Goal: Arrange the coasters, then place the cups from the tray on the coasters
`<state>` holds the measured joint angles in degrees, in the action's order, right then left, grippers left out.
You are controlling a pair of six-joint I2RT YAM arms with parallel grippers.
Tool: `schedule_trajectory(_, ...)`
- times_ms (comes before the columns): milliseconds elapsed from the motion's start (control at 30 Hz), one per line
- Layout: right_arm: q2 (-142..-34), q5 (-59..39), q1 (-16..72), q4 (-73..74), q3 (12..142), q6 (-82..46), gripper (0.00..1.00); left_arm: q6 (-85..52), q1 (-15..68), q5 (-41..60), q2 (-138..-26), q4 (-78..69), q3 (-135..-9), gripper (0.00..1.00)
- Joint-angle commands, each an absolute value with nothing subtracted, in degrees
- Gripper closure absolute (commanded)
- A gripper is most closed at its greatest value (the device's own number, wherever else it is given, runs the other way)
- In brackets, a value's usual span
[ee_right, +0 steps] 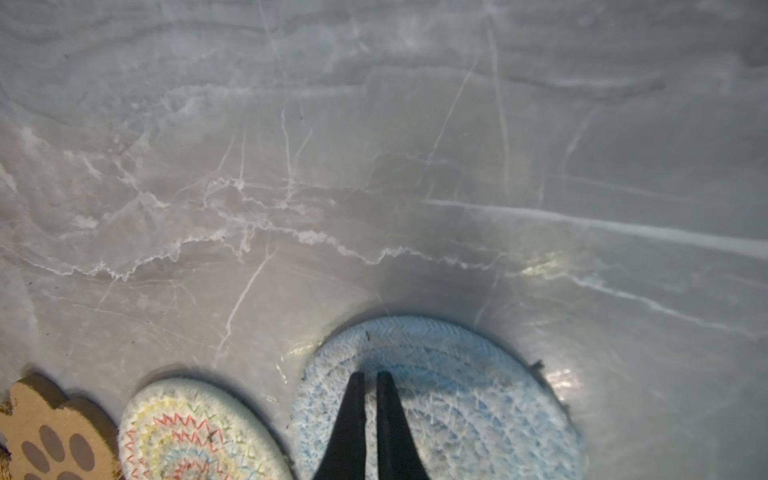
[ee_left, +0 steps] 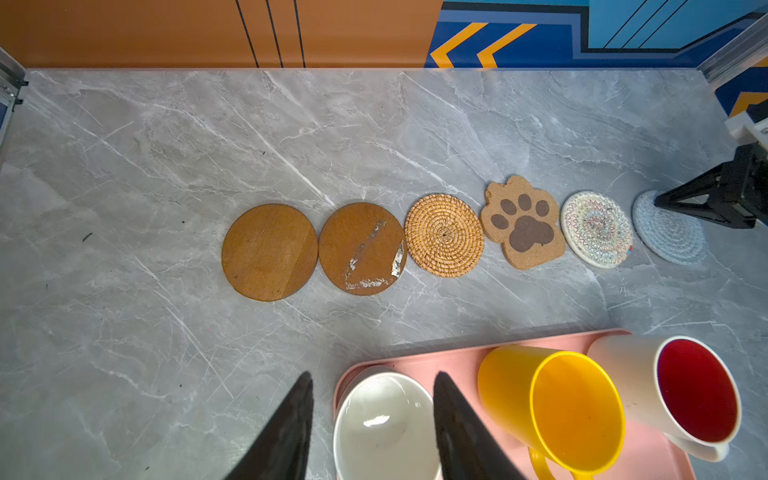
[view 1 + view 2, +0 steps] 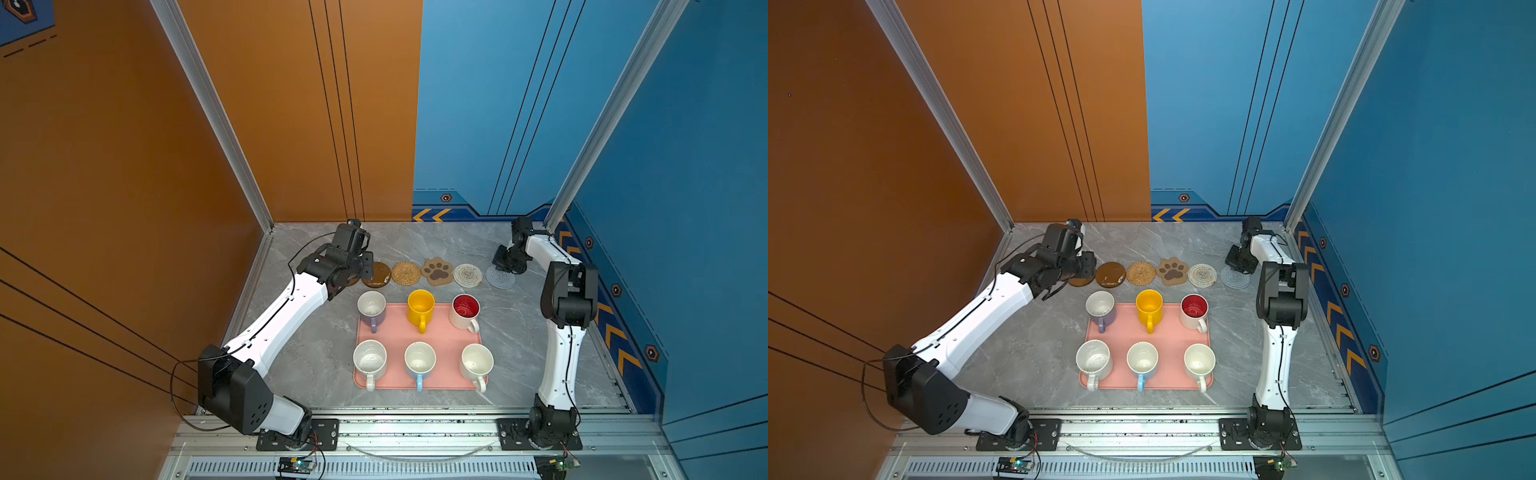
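We are seeing the six coasters lying in a row across the far part of the bench, each touching or just beside the next. Going from left to right in both top views, we are counting a plain brown disc, half hidden there under the left arm, a scuffed brown disc, the tan rattan round, the paw-shaped coaster, the white woven round and the pale-blue woven round.

Nearer the arms' bases, the pink tray is carrying all six cups upright in two rows of three. The lilac mug, the yellow mug and the red-lined white mug are standing behind. The speckled white mug, the light-blue mug and the plain white mug are standing in front.

The left gripper is hovering by the brown-disc end of the row with its jaws standing apart, gripping nothing. The right gripper is pointing down at the pale-blue woven round with its jaws closed; we are not able to tell whether its tips are touching it.
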<state>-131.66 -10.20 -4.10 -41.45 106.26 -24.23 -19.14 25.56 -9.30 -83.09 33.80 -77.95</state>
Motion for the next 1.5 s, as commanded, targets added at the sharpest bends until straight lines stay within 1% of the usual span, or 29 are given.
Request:
schedule_trajectory(0,-131.4,-9.8,-2.7,-44.6,104.2,-24.6,0.93,-18.7,25.9,-10.8,-81.3,33.3,-77.0,0.52)
schedule_trajectory(433,-130.1,-10.1,-1.6,-44.6,104.1,-25.3,0.93,-18.5,25.9,-11.1,-80.6,33.3,-76.6,0.52)
schedule_trajectory(667,-127.0,-7.8,-1.4,-44.6,104.8,-25.7,0.92,-18.4,25.9,-11.4,-80.0,33.3,-76.4,0.52)
schedule_trajectory(800,-124.9,-7.9,-0.9,-44.6,105.9,-25.8,0.91,-18.4,25.8,-11.4,-79.8,33.3,-76.3,0.52)
schedule_trajectory(900,-123.6,-7.8,0.1,-44.6,106.7,-25.8,0.89,-18.4,25.9,-11.6,-79.6,33.3,-76.2,0.52)
schedule_trajectory(1033,-122.9,-8.5,2.5,-43.7,107.5,-26.2,0.87,-18.4,25.8,-11.9,-79.0,33.3,-75.8,0.52)
schedule_trajectory(1233,-125.0,-12.5,7.5,-40.1,108.6,-28.4,0.86,-18.3,25.8,-11.9,-77.8,32.6,-74.8,0.52)
schedule_trajectory(1467,-131.2,-17.9,12.1,-35.7,112.6,-31.0,0.86,-18.1,25.6,-11.5,-76.5,32.4,-74.4,0.52)
